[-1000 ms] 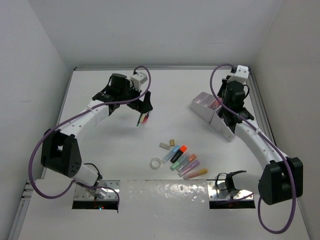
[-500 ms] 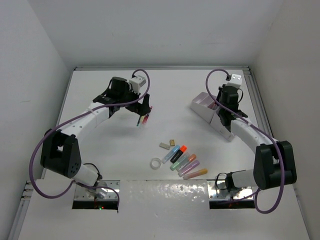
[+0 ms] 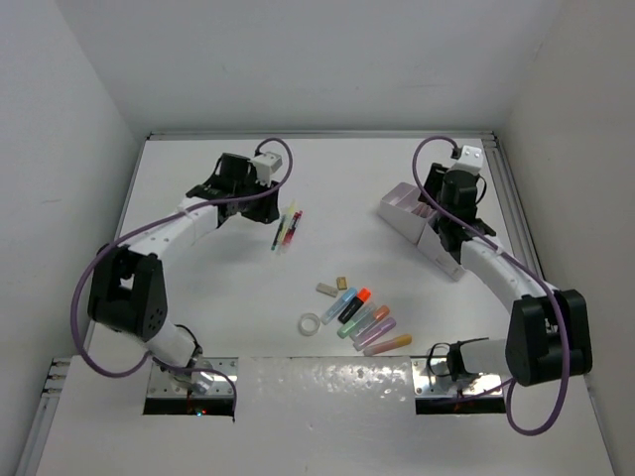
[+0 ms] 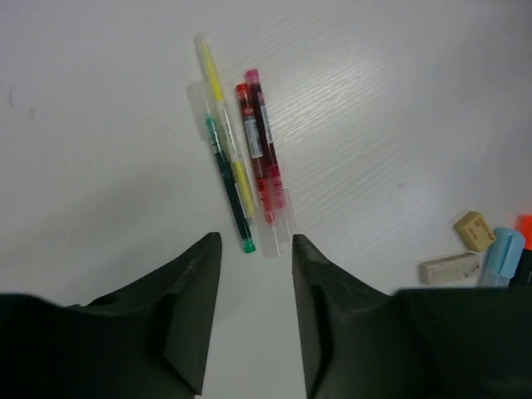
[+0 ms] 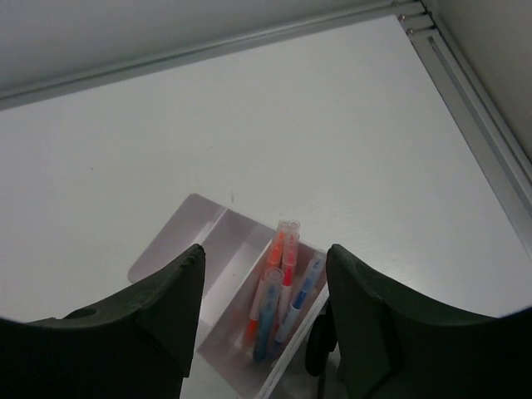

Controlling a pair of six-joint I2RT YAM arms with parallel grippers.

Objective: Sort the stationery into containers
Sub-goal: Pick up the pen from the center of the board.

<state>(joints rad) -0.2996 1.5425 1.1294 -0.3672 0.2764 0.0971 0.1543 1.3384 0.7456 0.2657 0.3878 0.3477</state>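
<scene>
Jaws of right gripper (image 5: 264, 253): newly parted, empty above organizer (image 5: 179, 245), binned pens (image 5: 283, 283) delivered; left gripper (image 4: 255, 241): jaws narrowed yet apart, empty, just short of loose pens (image 4: 249, 158) on bench (image 4: 416, 100), next lot.

no legible text, red pen (image 4: 258, 148) label blurred

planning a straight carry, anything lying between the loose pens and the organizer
Nothing: the top view shows only bare table between the pens and the organizer.
</scene>
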